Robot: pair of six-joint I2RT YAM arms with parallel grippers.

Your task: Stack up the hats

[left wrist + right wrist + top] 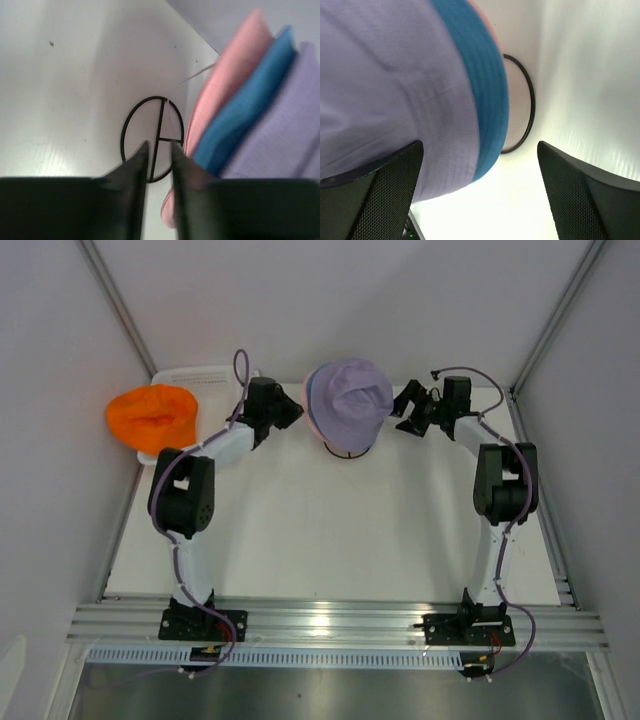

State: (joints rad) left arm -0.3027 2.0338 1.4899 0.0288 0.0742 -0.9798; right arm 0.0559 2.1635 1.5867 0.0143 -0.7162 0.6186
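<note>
The lavender hat [350, 398] tops a stack over the blue hat [309, 390] and the pink hat [314, 427] on the black wire stand [348, 451]. The orange hat [152, 415] lies on the white mesh basket [200, 377] at the back left. My left gripper [292, 410] is just left of the stack, empty, jaws almost together. In the left wrist view it [159, 144] points at the stand's ring base [127, 120], beside the pink [225, 75], blue [250, 105] and lavender [285, 135] brims. My right gripper [405, 405] is open just right of the stack, the lavender brim [385, 75] by one finger.
Grey walls close the back and both sides. The basket sits in the back left corner behind the left arm. The stand's ring [531, 105] rests on the white table [330, 540] below the blue brim [487, 85].
</note>
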